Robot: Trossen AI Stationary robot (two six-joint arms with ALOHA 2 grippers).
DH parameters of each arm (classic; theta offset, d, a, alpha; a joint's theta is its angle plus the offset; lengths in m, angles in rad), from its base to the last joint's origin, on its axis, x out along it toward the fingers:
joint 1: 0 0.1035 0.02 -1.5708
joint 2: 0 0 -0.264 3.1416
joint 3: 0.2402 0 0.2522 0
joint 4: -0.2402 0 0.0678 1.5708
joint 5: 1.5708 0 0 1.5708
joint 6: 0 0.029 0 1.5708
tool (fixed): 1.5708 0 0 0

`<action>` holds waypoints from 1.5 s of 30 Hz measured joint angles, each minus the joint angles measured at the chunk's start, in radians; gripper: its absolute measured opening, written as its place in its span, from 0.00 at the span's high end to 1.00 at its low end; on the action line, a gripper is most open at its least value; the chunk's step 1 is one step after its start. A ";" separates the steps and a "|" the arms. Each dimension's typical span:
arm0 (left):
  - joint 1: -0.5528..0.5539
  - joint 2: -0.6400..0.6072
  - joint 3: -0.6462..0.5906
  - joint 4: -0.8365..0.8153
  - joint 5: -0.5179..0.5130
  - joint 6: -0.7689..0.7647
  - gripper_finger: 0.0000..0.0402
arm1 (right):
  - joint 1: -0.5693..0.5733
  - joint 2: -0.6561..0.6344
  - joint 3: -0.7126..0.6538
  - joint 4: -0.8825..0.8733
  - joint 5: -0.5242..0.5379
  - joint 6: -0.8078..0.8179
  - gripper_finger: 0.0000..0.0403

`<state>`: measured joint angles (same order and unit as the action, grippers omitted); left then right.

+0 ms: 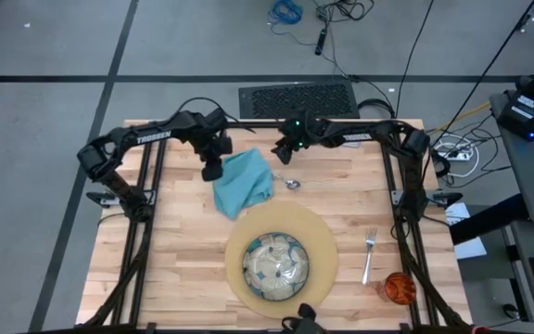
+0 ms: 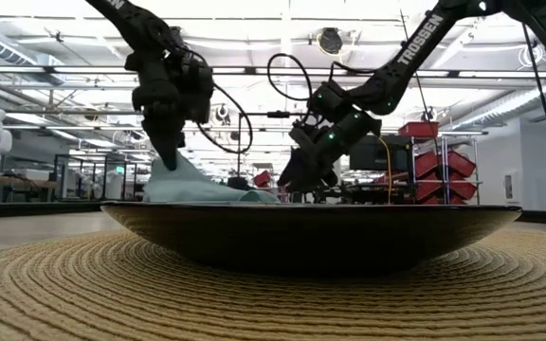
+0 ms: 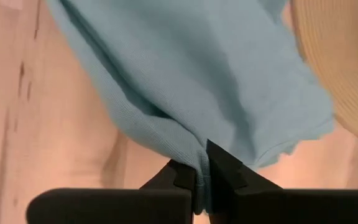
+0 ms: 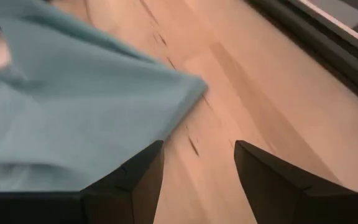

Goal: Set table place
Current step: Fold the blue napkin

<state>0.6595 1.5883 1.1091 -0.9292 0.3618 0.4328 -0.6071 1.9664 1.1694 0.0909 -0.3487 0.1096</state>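
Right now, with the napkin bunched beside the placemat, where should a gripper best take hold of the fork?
Grip the fork around the middle of its handle, coming straight down from above with the jaws across it. It lies flat and alone on the table, right of the placemat, tines away from the cup, so both long sides look free.

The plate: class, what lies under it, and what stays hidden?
The plate sits on the round placemat, whose woven rim shows all round it. The mat's middle is covered by the plate, so nothing there can be seen.
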 joint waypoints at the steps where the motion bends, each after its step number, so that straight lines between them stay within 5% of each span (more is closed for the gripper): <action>1: -0.005 0.000 0.002 0.001 -0.012 0.000 1.00 | -0.005 0.003 0.000 0.015 -0.009 0.010 0.54; 19: -0.170 -0.013 0.183 -0.075 -0.099 -0.008 1.00 | -0.021 0.017 0.000 0.071 -0.154 -0.042 0.53; 36: -0.330 -0.013 0.242 -0.251 -0.405 -0.139 1.00 | 0.030 0.017 0.086 0.026 0.086 -0.044 0.53; 41: -0.351 -0.013 0.242 -0.258 -0.418 -0.161 1.00 | 0.035 0.017 0.139 0.022 -0.206 -0.052 0.53; 45: -0.372 -0.013 0.242 -0.258 -0.424 -0.171 1.00 | -0.001 0.017 0.149 0.001 -0.271 -0.054 0.53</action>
<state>0.2872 1.5749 1.3510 -1.1874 -0.0627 0.2613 -0.6083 1.9832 1.3186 0.0917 -0.6195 0.0561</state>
